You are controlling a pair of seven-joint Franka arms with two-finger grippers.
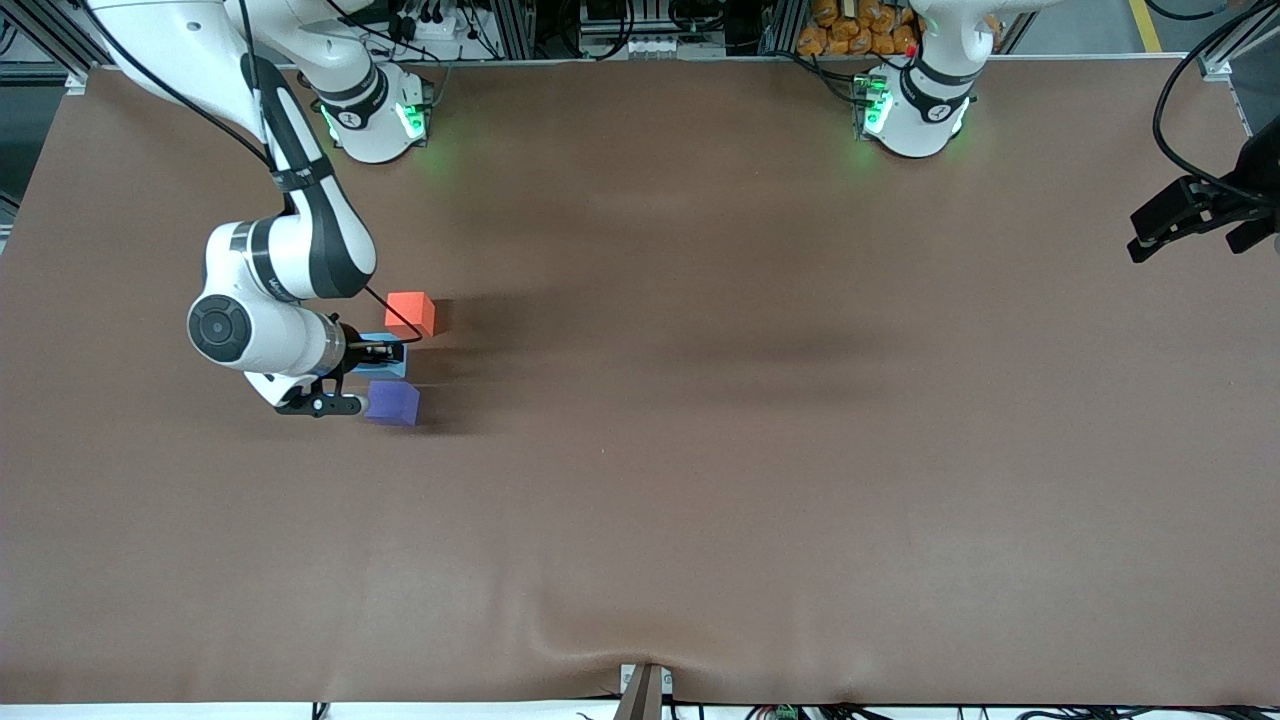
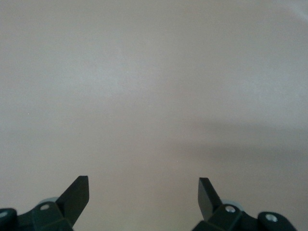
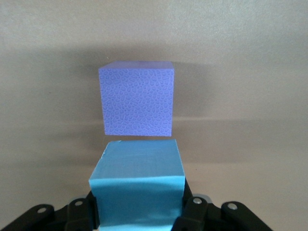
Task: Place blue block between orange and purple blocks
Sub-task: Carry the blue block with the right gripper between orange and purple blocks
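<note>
The blue block [image 1: 388, 362] sits in my right gripper [image 1: 384, 354], whose fingers are shut on its sides. It hangs low between the orange block [image 1: 410, 313] and the purple block [image 1: 393, 402], with the orange one farther from the front camera. It does not touch the table. In the right wrist view the blue block [image 3: 139, 173] fills the right gripper [image 3: 138, 204], with the purple block [image 3: 137, 98] just past it. The orange block is out of that view. My left gripper [image 1: 1165, 228] waits open and empty at the left arm's end of the table, and also shows in the left wrist view [image 2: 143, 190].
The brown table mat [image 1: 700, 450] is bare away from the three blocks. The right arm's elbow [image 1: 290, 260] and a black cable hang over the spot beside the orange block. A small bracket [image 1: 643, 690] sits at the table's near edge.
</note>
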